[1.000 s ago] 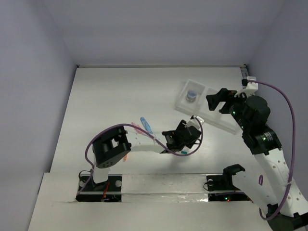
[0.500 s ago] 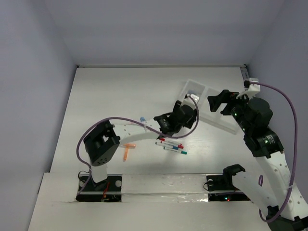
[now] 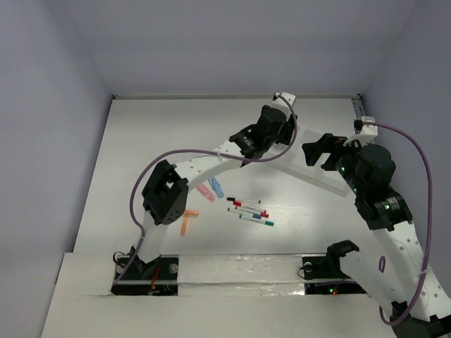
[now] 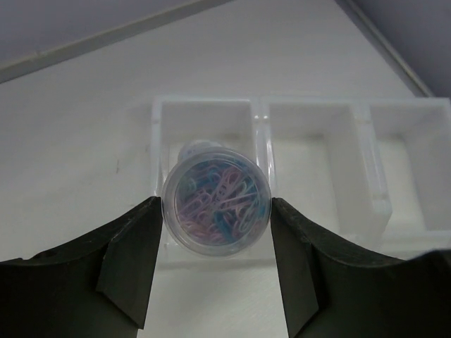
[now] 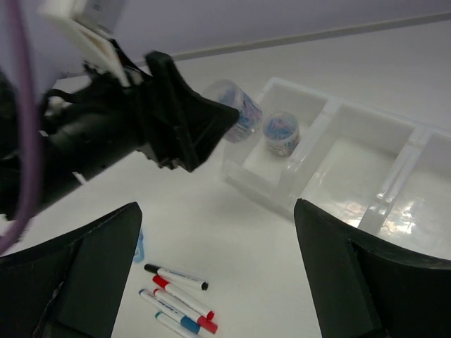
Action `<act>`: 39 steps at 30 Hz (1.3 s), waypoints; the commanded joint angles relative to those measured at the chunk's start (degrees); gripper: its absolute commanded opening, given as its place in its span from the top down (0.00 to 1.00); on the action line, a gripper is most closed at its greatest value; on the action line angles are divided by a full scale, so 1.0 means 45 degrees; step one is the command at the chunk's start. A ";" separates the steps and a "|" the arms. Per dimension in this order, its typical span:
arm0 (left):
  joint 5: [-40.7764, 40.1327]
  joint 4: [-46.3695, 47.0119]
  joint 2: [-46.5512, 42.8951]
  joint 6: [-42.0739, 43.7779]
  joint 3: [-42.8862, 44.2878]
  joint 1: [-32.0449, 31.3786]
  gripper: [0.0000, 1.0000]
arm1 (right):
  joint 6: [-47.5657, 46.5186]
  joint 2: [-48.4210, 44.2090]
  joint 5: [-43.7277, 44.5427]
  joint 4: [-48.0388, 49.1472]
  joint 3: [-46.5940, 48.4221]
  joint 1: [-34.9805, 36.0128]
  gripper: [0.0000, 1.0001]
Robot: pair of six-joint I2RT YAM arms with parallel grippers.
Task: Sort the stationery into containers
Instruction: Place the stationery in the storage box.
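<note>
This looks like a robotics lab cell: a plain white table (image 3: 155,141) boxed in by bare pale walls (image 3: 211,42), left arm (image 3: 204,160) and right arm (image 3: 384,204) bolted at its near edge.

I see a flat matte white tabletop (image 3: 155,141), rectangular, filling most of the overhead view. Three plain pale lavender-grey walls box it in: back wall (image 3: 232,42), left wall (image 3: 42,155), right wall (image 3: 419,63). A thin darker seam (image 3: 211,96) runs where the tabletop meets the back wall; I get the same line across the top of the left wrist view. At the near edge there's a raised white ledge (image 3: 84,310) with a glossy, wrinkled clear tape strip (image 3: 239,266) catching glare. Light is soft and even, and shadows on the white surface are faint.
</note>
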 commanded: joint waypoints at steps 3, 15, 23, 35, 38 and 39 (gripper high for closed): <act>0.0612 -0.0561 0.0931 0.0259 0.0976 0.0175 0.78 | 0.0093 -0.0086 -0.0243 0.0565 -0.0074 -0.0060 0.05; 0.0573 -0.0561 0.2199 0.0396 0.1209 0.0292 0.79 | 0.0210 -0.0281 -0.0496 0.0721 -0.0445 -0.0060 0.05; 0.0261 -0.1557 0.3238 0.0474 0.2480 0.0292 0.79 | 0.0132 -0.0379 -0.0477 0.0702 -0.0484 -0.0060 0.05; 0.0319 -0.1948 0.4330 0.0454 0.3475 0.0292 0.78 | 0.0190 -0.0379 -0.0614 0.0858 -0.0679 -0.0060 0.05; 0.0358 -0.1616 0.4507 0.0454 0.3340 0.0292 0.66 | 0.0210 -0.0379 -0.0614 0.0897 -0.0738 -0.0060 0.05; 0.0358 -0.1538 0.4488 0.0435 0.3320 0.0292 0.59 | 0.0210 -0.0379 -0.0614 0.0897 -0.0758 -0.0060 0.05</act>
